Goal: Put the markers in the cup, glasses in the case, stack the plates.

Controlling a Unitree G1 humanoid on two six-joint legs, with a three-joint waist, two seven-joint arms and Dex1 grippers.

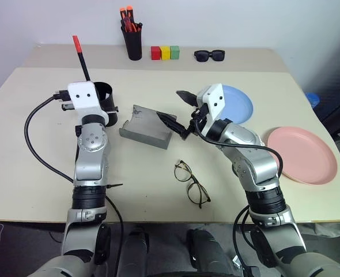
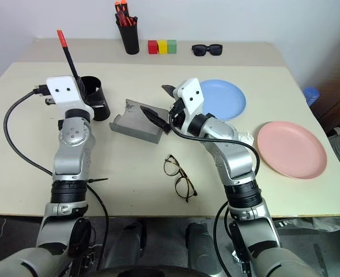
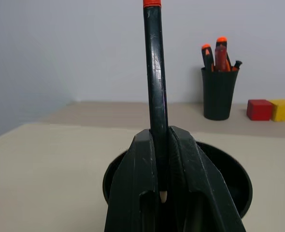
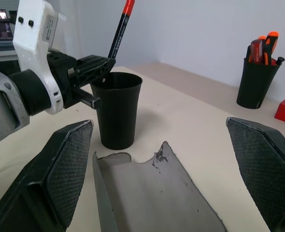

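Jaws: my left gripper (image 4: 104, 65) clamps red marker (image 1: 81, 57) over cup (image 4: 115, 109), right gripper (image 1: 177, 109) spread empty | left: glasses (image 1: 191, 183) outside open case (image 1: 147, 127); plates (image 1: 301, 154) unstacked

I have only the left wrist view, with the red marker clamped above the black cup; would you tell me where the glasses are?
Observer: The glasses lie on the table in front of the case, apart from it.
Operator: Thank you. What is the right gripper doing?
Observer: The right gripper is poised at the open case, jaws wide apart and holding nothing.
Operator: And are the plates stacked?
Observer: Not yet. The blue plate and the pink plate lie apart on the robot's right.
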